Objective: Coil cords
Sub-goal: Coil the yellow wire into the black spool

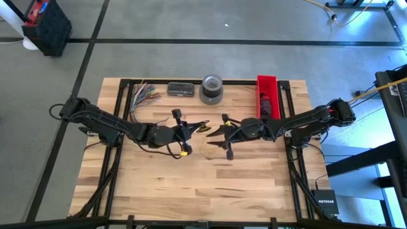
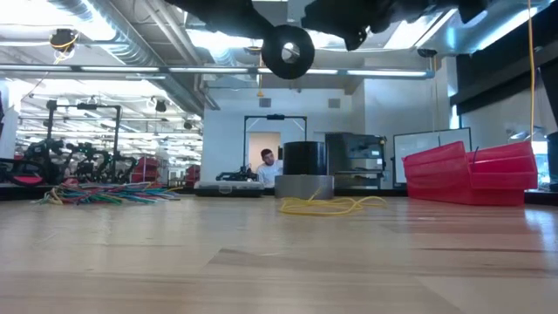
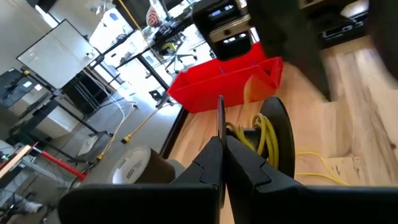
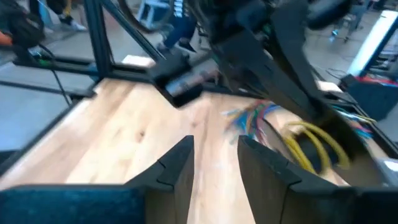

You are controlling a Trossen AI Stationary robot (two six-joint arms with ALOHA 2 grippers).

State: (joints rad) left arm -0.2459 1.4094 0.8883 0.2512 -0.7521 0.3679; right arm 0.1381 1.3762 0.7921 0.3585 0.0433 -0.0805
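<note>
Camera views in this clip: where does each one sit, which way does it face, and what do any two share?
High: overhead, straight down on the table; both arms, left gripper, right gripper.
Low: table height, facing the room; arms overhead, black spool hanging.
Left wrist: past its shut fingers toward the red bin.
Right wrist: past its open fingers toward the coloured wires.
Shared: the red bin shows in high, low and left wrist views.

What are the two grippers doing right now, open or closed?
Left gripper: shut on the black spool.
Right gripper: open, holding nothing.
</note>
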